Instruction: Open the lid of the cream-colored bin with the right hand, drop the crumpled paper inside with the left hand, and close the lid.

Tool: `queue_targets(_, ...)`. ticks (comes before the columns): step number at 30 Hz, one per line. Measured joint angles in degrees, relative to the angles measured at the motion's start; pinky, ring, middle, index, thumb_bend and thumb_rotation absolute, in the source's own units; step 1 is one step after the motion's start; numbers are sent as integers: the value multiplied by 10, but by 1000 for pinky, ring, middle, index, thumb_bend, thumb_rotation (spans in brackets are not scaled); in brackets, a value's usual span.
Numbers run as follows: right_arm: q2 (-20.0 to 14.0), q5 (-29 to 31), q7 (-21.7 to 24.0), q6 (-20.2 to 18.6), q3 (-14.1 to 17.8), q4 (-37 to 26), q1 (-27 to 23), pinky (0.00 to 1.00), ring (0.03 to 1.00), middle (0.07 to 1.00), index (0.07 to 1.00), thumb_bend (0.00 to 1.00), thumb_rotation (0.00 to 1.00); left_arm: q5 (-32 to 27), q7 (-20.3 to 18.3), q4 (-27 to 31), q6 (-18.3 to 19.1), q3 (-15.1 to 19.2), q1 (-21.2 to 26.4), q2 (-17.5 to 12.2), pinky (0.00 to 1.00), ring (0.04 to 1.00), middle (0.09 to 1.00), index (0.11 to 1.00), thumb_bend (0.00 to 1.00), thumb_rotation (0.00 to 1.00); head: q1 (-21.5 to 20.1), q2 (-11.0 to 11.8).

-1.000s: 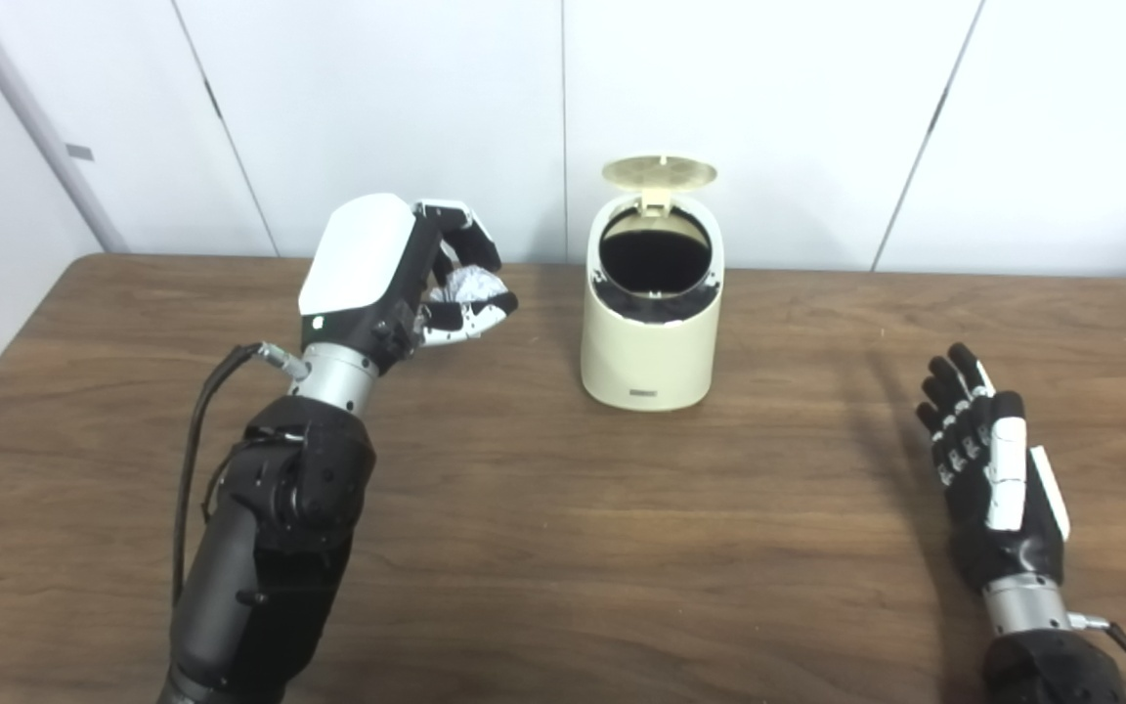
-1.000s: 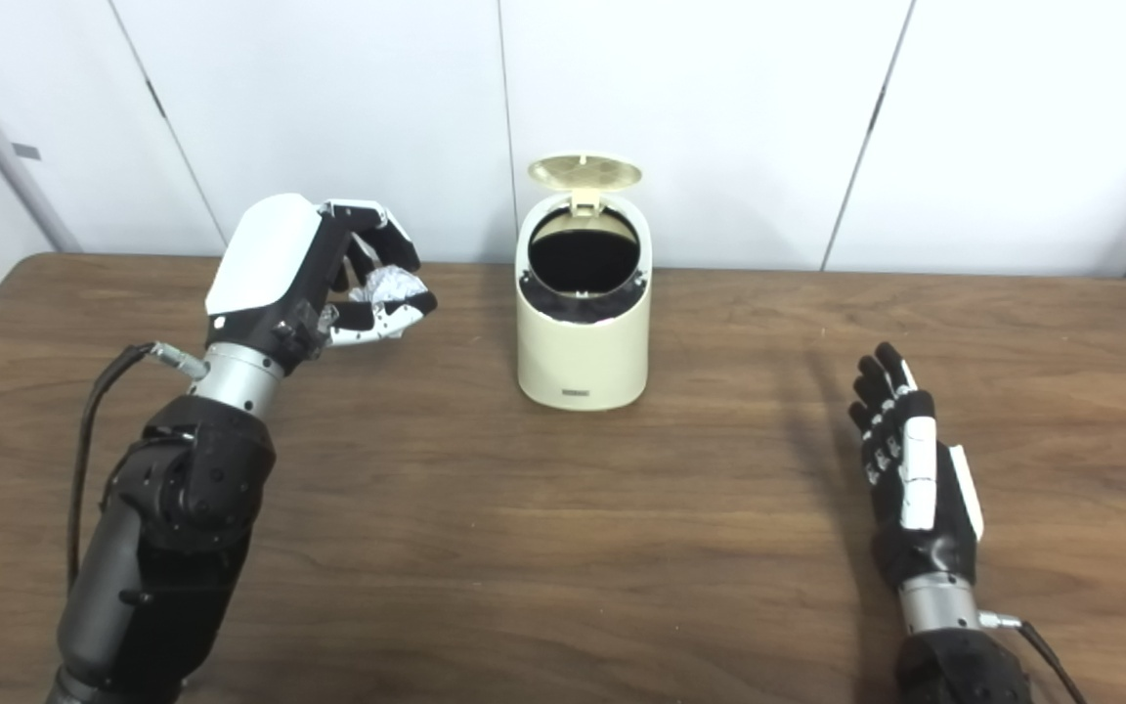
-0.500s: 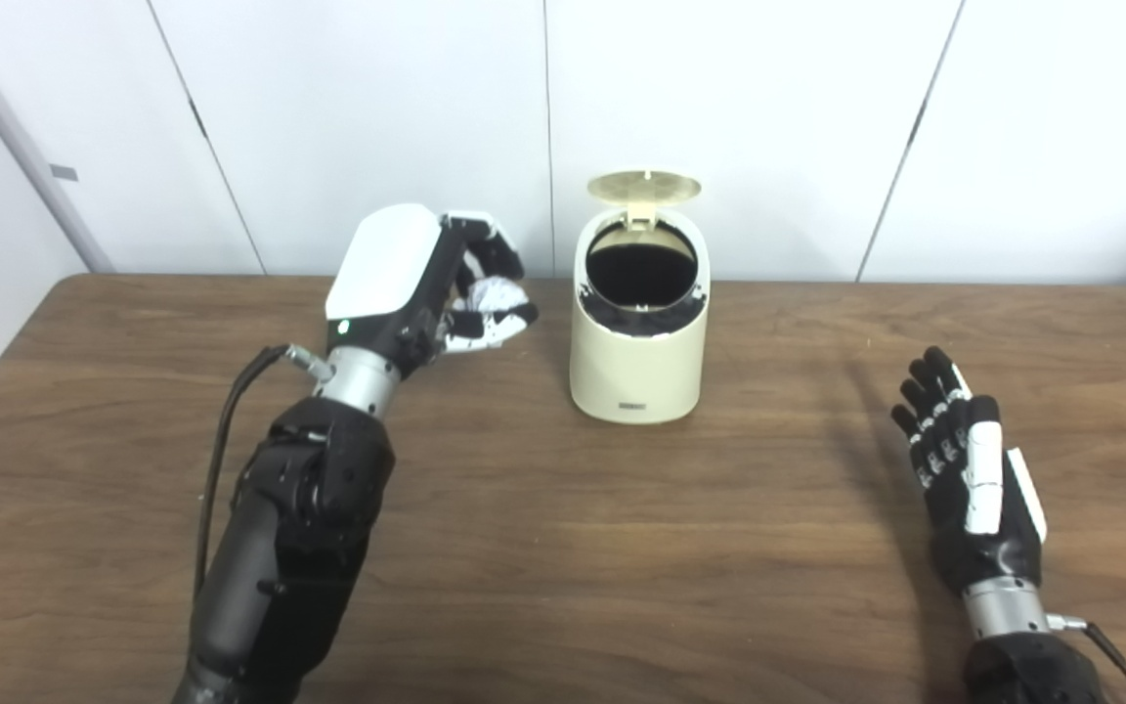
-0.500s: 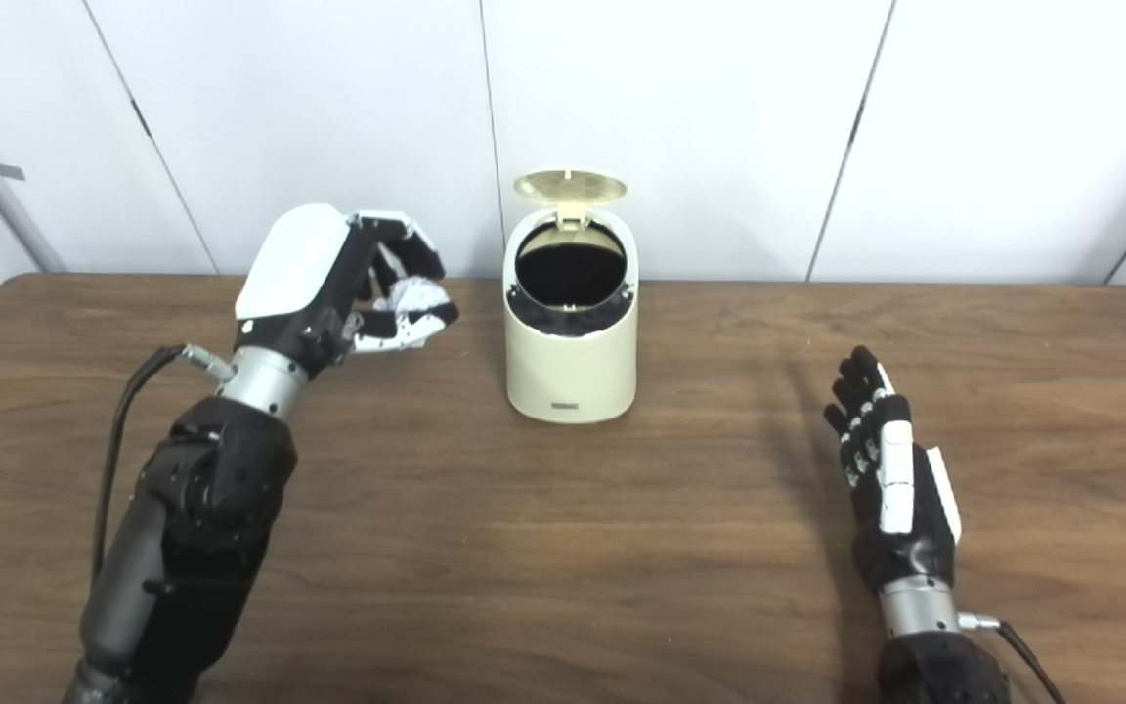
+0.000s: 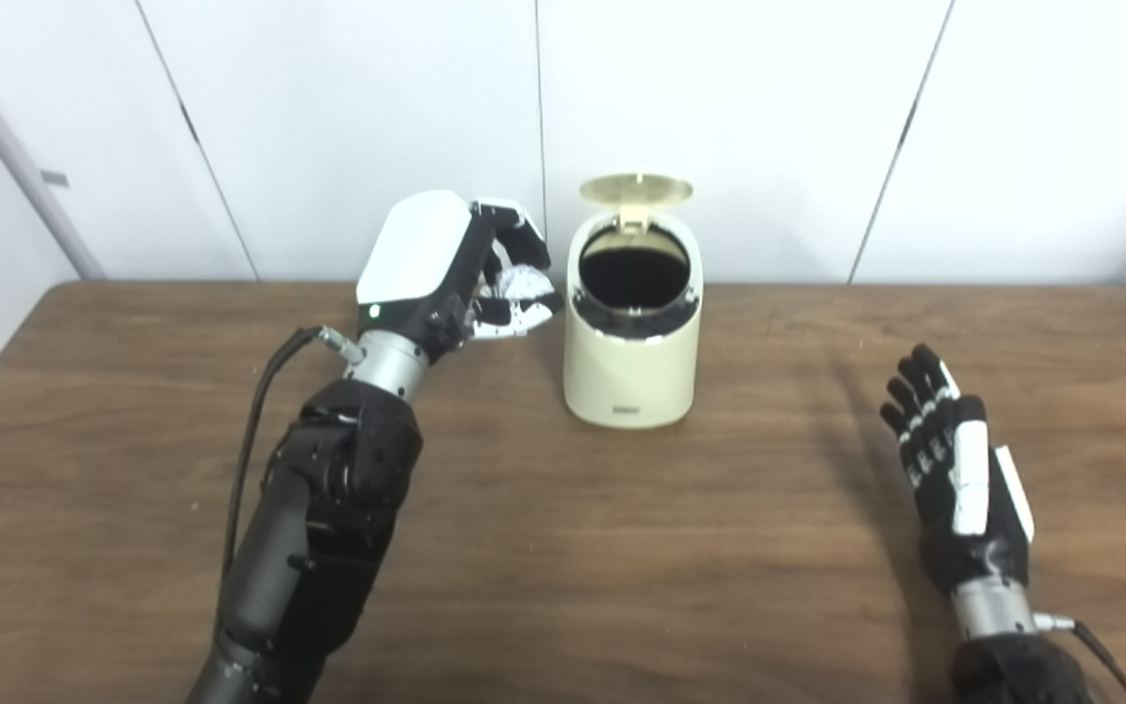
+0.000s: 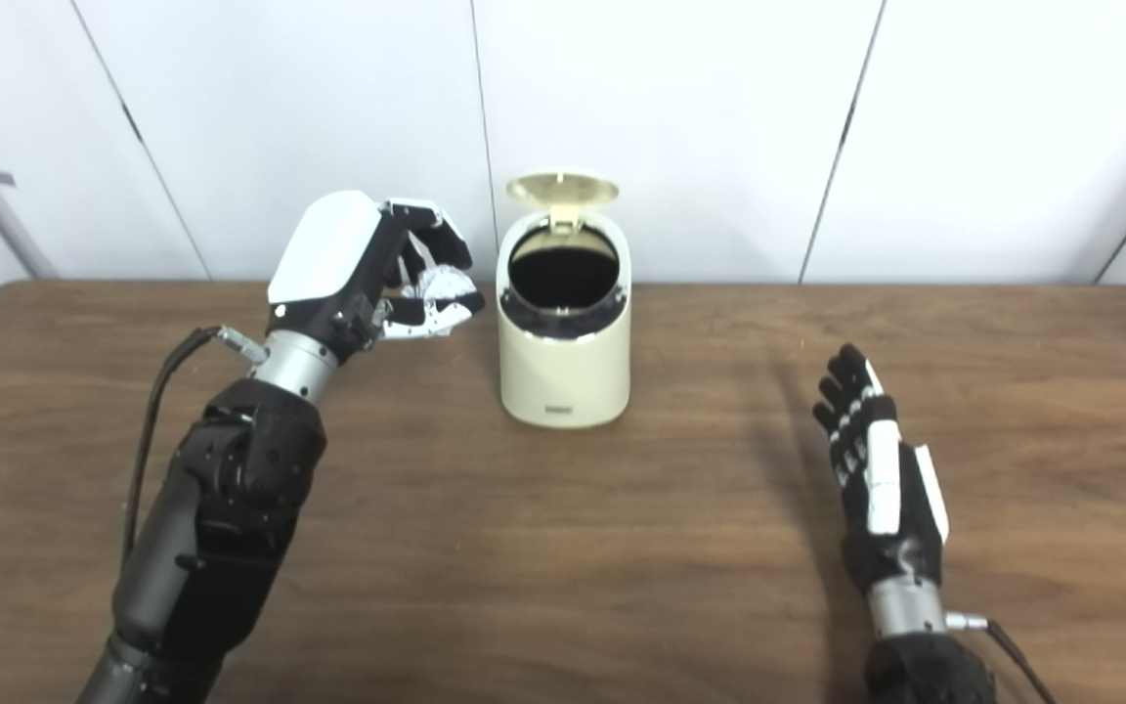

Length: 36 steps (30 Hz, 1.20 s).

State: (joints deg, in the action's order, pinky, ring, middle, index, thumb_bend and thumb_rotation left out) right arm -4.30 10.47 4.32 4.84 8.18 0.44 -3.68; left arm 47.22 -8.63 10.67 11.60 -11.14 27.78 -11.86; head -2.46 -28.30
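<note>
Most of the crumpled paper (image 5: 521, 281) is hidden inside the curled fingers (image 5: 514, 220) of the left hand (image 5: 446, 264); only a pale scrap shows between them and the thumb. Just right of that hand, the inside of the bin (image 5: 632, 337) is a black hollow, its bottom and contents impossible to make out. Both arms are cut off by the bottom edge. The right hand (image 5: 959, 489) shows its thumb side, its back mostly hidden.
</note>
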Motion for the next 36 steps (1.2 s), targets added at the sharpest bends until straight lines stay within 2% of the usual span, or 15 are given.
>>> queue_targets(9, 1, 0, 0, 8, -3, 2, -1, 963, 959, 951, 927, 489, 998, 0, 10, -20, -12, -12, 13, 13, 332, 404, 489, 507, 473, 0, -2, 5)
queue_targets(27, 4, -4, -1, 29, -6, 14, -6, 978, 977, 963, 949, 522, 1000, -1, 39, -57, -20, -21, 35, 27, 315, 396, 489, 513, 471, 0, -7, 11)
queue_targets(36, 4, 0, 0, 41, -6, 17, -7, 979, 971, 957, 944, 524, 1000, -2, 39, -61, -19, -32, 39, 33, 303, 398, 490, 521, 470, 0, -5, 11)
